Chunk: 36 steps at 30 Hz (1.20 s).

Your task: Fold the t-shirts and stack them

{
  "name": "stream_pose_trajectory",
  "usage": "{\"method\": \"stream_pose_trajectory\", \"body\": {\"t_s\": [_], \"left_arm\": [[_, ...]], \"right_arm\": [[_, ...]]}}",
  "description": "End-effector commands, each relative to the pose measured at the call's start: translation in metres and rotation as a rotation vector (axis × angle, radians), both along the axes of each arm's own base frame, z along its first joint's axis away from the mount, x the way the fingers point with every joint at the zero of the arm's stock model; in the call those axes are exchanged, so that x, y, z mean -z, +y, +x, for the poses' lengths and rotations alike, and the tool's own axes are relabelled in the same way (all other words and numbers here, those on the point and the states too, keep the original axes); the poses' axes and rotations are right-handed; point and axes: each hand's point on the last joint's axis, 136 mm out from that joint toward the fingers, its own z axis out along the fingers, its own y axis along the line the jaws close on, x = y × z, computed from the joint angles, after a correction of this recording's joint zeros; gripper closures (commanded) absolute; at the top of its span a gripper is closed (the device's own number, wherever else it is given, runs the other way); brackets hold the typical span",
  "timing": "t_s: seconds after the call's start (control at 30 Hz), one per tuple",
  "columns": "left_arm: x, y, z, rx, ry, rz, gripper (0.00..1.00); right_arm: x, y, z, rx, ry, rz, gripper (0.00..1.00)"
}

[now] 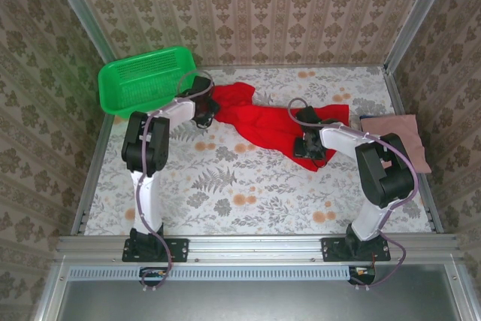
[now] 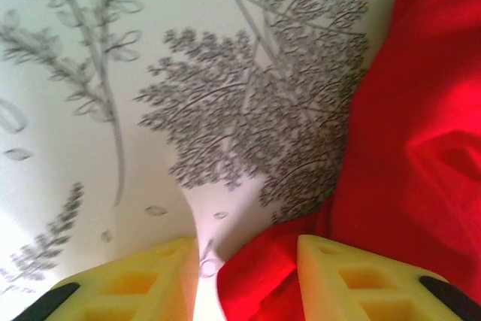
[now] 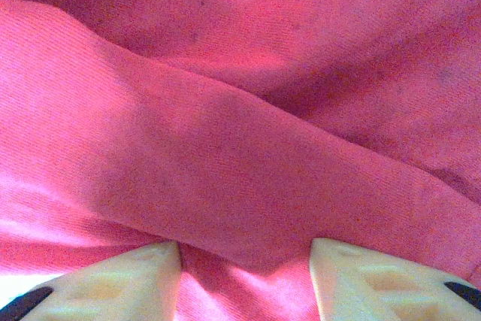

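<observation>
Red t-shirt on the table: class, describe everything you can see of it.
The bright red cloth t-shirt lies unfolded and crumpled, stretched diagonally across the leaf-patterned table. The fabric looks soft and deeply creased. The left arm's fingers straddle its left edge, and the right arm's fingers sit down in its folds near the right end.

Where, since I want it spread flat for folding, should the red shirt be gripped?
Likely its two outer ends, from above: the red shirt lies crumpled in a long band, left end by the basket, right end near the pink shirt. Pinch thin edges, not the bunched middle.
</observation>
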Motion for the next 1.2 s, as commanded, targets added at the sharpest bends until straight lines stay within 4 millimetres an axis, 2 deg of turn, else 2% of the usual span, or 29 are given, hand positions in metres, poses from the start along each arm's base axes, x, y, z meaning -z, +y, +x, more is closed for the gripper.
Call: {"method": "stream_pose_trajectory", "body": {"t_s": [0.0,0.17,0.27,0.3,0.37,0.43,0.47,0.57,0.77,0.8,0.97,1.17], "left_arm": [[0.008,-0.011,0.004,0.03,0.02,-0.027,0.65],[0.01,-0.017,0.007,0.074,0.026,-0.02,0.97],[0.003,-0.014,0.006,0.082,0.01,-0.005,1.0],[-0.005,-0.01,0.005,0.079,-0.007,0.007,1.0],[-0.025,-0.002,0.004,0.079,-0.047,0.033,1.0],[-0.053,0.011,0.001,0.065,-0.094,0.056,1.0],[-0.067,0.017,0.0,0.056,-0.12,0.061,1.0],[-0.109,0.035,-0.006,0.036,-0.195,0.077,1.0],[-0.173,0.068,-0.021,0.003,-0.278,0.103,1.0],[-0.182,0.072,-0.024,-0.001,-0.284,0.1,1.0],[-0.239,0.086,-0.035,0.005,-0.368,0.124,1.0],[-0.306,0.094,-0.04,0.01,-0.501,0.159,1.0]], "right_arm": [[0.007,0.0,-0.003,-0.013,0.044,0.008,0.51],[0.005,0.0,-0.001,-0.012,0.038,0.009,0.52],[-0.002,-0.003,0.002,-0.006,0.013,0.001,0.57],[-0.007,-0.006,0.003,-0.001,-0.003,-0.006,0.63],[-0.02,-0.011,0.007,0.01,-0.044,-0.011,0.79],[-0.041,-0.014,0.016,0.018,-0.116,0.006,0.98],[-0.053,-0.015,0.02,0.026,-0.152,0.016,1.0],[-0.089,-0.021,0.031,0.039,-0.252,0.037,1.0],[-0.165,-0.031,0.043,0.024,-0.441,0.057,1.0],[-0.186,-0.034,0.043,0.032,-0.494,0.068,1.0],[-0.251,-0.051,0.037,0.057,-0.621,0.067,1.0],[-0.314,-0.054,0.029,-0.004,-0.768,0.058,1.0]]}}
